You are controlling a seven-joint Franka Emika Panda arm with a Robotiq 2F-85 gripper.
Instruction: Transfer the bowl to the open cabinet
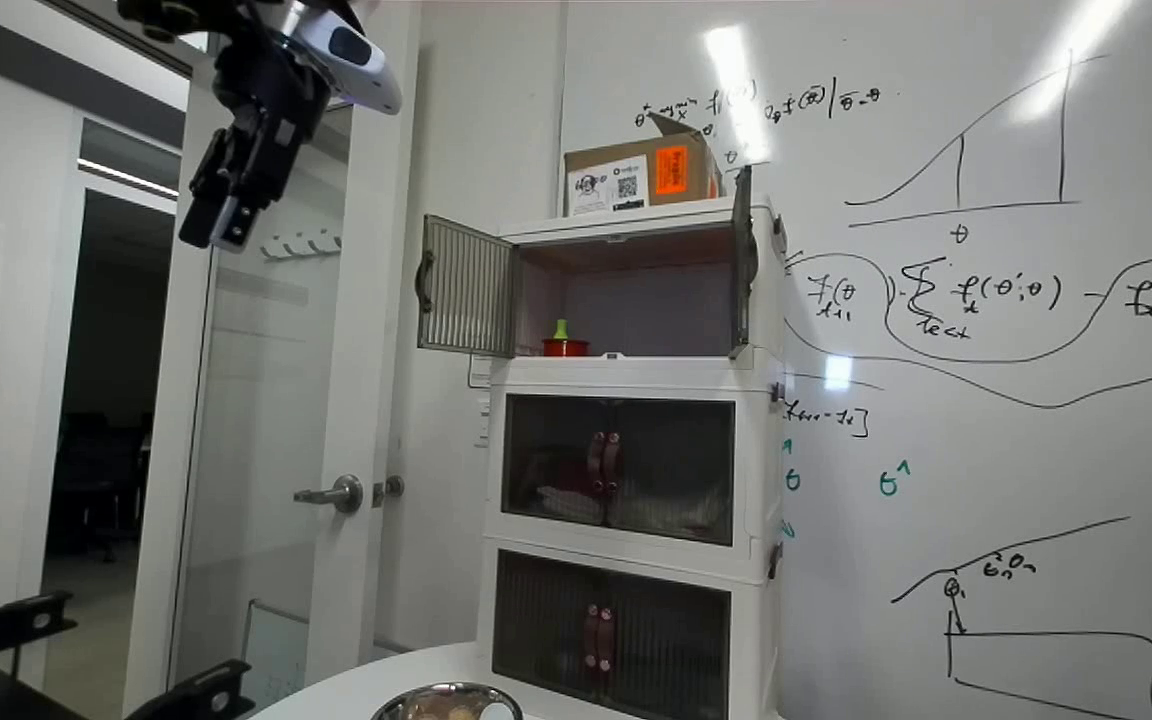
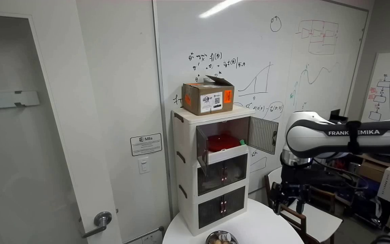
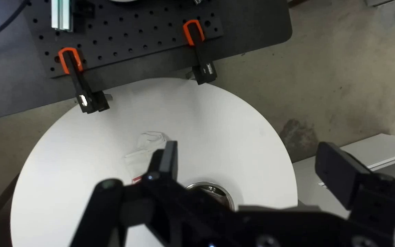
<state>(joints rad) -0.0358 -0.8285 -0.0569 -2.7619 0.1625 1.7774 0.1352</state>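
Observation:
The bowl is small, round and silvery, with orange-brown bits inside. It sits on the white table in front of the cabinet tower, cut by the lower edge in both exterior views (image 1: 408, 698) (image 2: 209, 236). In the wrist view the bowl's rim (image 3: 214, 185) shows, partly hidden behind my gripper. My gripper (image 3: 249, 157) is open and empty, well above the table and apart from the bowl; it also shows in both exterior views (image 1: 216, 228) (image 2: 288, 206). The open cabinet (image 1: 656, 310) is the top compartment (image 2: 230, 153), with both grey ribbed doors swung out.
A red pot-like thing (image 2: 220, 142) with a green part stands inside the open cabinet. A cardboard box (image 1: 636, 178) rests on top. The lower compartments (image 1: 619, 465) are shut. In the wrist view, black clamps (image 3: 205, 70) and a whitish crumpled thing (image 3: 146, 147) show at the round table (image 3: 252, 130).

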